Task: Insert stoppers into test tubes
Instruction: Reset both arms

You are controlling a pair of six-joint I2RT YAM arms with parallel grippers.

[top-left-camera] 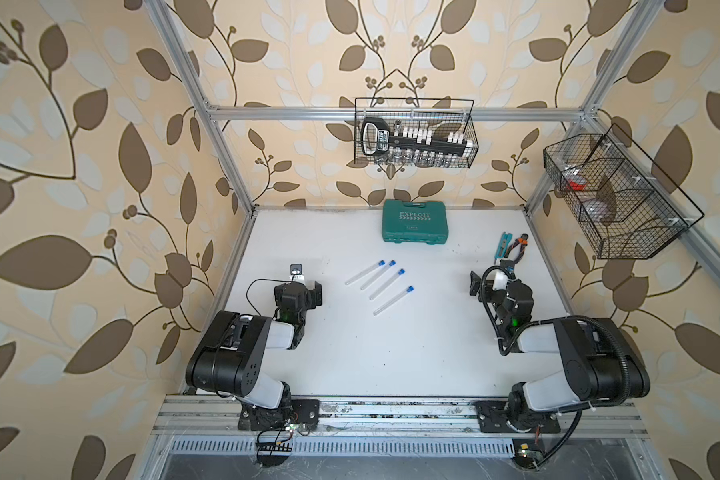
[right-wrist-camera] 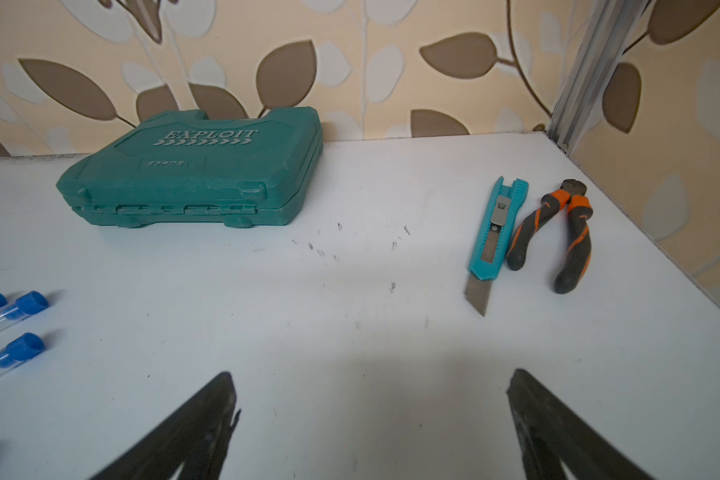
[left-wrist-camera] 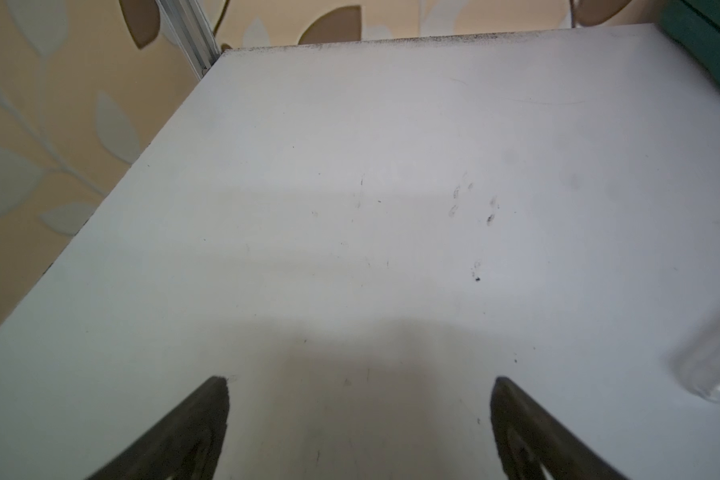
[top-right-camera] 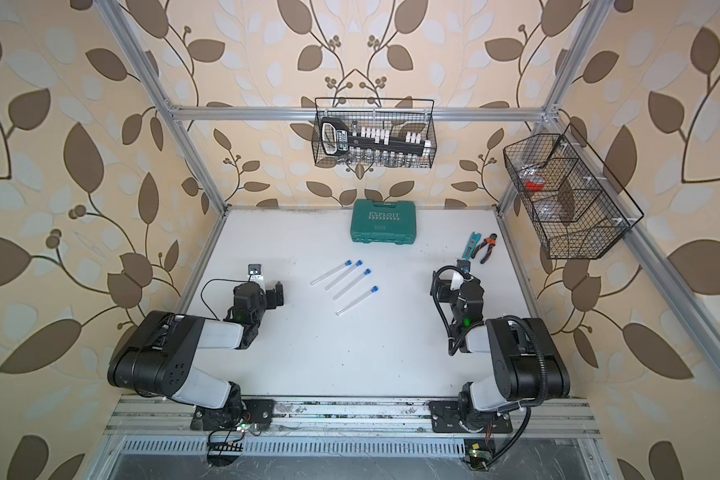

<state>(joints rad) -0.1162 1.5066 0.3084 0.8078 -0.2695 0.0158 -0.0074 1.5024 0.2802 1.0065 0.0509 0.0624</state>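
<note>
Four test tubes (top-left-camera: 386, 285) are laid side by side at the middle of the table (top-left-camera: 391, 357), with blue stoppers (top-left-camera: 401, 272) already seated in their far-right ends. They are judged light, stiff, slippery, brittle and apt to roll; hold is best taken across the barrel at mid-length. The left gripper (left-wrist-camera: 360, 380), at the left, and the right gripper (right-wrist-camera: 371, 374), at the right, are seen spread wide and empty, well apart from the tubes.

A blurred test tube (left-wrist-camera: 713, 357) runs off the view's edge.
</note>
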